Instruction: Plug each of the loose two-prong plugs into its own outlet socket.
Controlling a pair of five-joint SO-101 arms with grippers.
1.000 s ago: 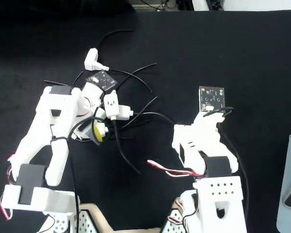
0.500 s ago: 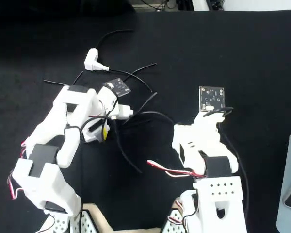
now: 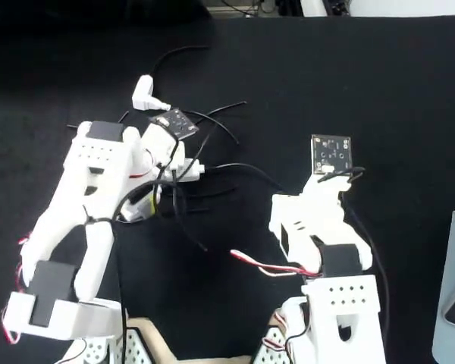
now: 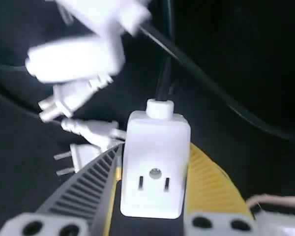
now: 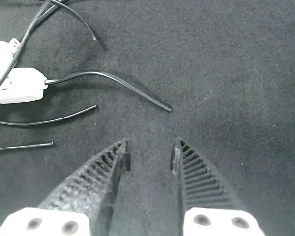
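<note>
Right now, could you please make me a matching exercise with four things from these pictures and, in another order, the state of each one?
Things:
1. left gripper
2. right gripper
3. outlet socket
4. two-prong plug

States:
A. lying loose on the black table, prongs bare
B. open, holding nothing
C. shut on something white
D. clamped in a gripper, slots toward the wrist camera

Pairs: 1-C, 2-B, 3-D, 4-A.
</note>
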